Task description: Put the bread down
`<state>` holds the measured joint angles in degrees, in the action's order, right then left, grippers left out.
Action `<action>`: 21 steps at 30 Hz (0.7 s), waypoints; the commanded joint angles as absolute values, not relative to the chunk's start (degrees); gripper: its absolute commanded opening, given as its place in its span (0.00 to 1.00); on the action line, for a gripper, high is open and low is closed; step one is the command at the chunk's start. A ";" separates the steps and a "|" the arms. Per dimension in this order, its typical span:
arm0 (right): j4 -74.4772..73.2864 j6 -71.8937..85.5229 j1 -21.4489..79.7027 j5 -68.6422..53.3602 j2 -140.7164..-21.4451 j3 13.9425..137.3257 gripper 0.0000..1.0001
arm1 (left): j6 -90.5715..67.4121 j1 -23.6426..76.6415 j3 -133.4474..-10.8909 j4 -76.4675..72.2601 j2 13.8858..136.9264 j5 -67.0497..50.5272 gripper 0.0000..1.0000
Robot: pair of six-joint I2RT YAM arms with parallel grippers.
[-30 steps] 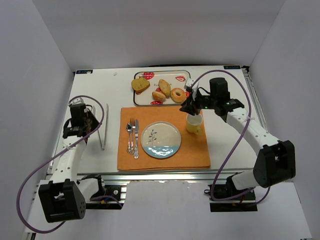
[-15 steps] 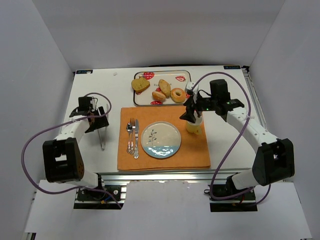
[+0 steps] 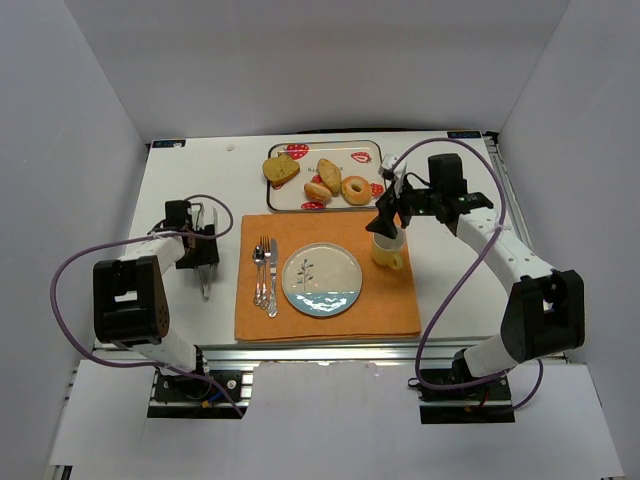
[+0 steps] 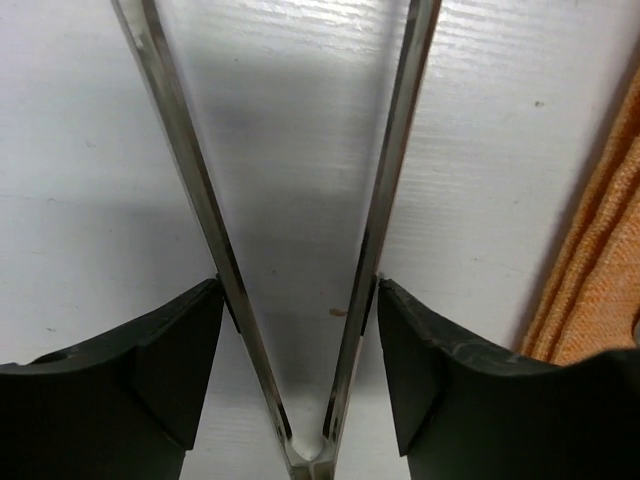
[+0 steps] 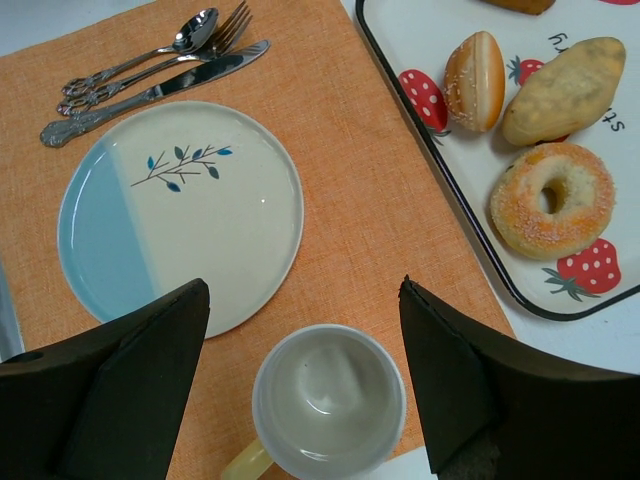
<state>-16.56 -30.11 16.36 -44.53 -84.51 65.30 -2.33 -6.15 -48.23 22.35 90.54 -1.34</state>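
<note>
Both hands have opened: left hand straddles the tongs without squeezing, right hand hangs empty over the cup; next, grip tongs, reach bread.

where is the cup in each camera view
Top view: the cup is right of centre, on the far right part of the orange mat.
Left wrist: not in it.
Right wrist: the cup is at bottom centre, seen from above, empty.
Shared landmark: the orange mat, under the cup in the right wrist view and at the left wrist view's right edge.
</note>
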 commanded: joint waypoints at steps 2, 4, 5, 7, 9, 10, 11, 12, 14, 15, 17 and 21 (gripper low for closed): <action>-16.35 -28.92 15.47 -45.70 -84.99 68.47 0.81 | -3.51 -5.71 -45.70 19.69 90.70 1.65 0.70; -16.35 -28.65 15.03 -45.70 -85.08 68.82 0.81 | -4.57 -5.28 -45.79 19.60 92.01 3.34 0.64; -16.35 -28.48 14.77 -45.79 -84.99 68.99 0.81 | -5.18 -4.84 -45.70 19.51 92.80 3.77 0.61; -16.17 -28.39 13.81 -45.97 -84.47 69.00 0.81 | -6.23 -4.48 -45.70 19.51 93.69 2.91 0.28; -16.09 -28.39 12.66 -46.23 -83.85 68.65 0.81 | -7.37 -4.40 -48.93 22.30 89.85 2.90 0.03; -15.91 -28.21 12.22 -46.23 -83.50 68.47 0.81 | -9.21 -4.39 -51.65 25.54 87.82 1.42 0.00; -15.47 -27.78 11.78 -46.40 -83.41 68.12 0.81 | -11.14 -4.05 -56.03 26.97 84.50 -2.77 0.00; -15.12 -27.43 11.52 -46.58 -83.23 67.85 0.81 | -14.56 -3.17 -58.25 27.07 82.37 -6.73 0.00; -13.98 -26.37 11.08 -47.11 -83.23 67.24 0.81 | -24.81 2.07 -60.72 21.91 79.21 -15.78 0.03; -13.97 -26.37 11.07 -47.11 -83.32 67.24 0.81 | -26.70 3.33 -60.73 20.67 79.19 -16.69 0.03; -13.80 -26.10 10.99 -47.55 -83.41 67.15 0.81 | -29.61 5.53 -62.22 17.42 79.36 -17.57 0.09; -13.54 -25.93 10.72 -47.99 -83.41 67.15 0.81 | -37.51 9.83 -66.00 13.45 82.87 -20.82 0.18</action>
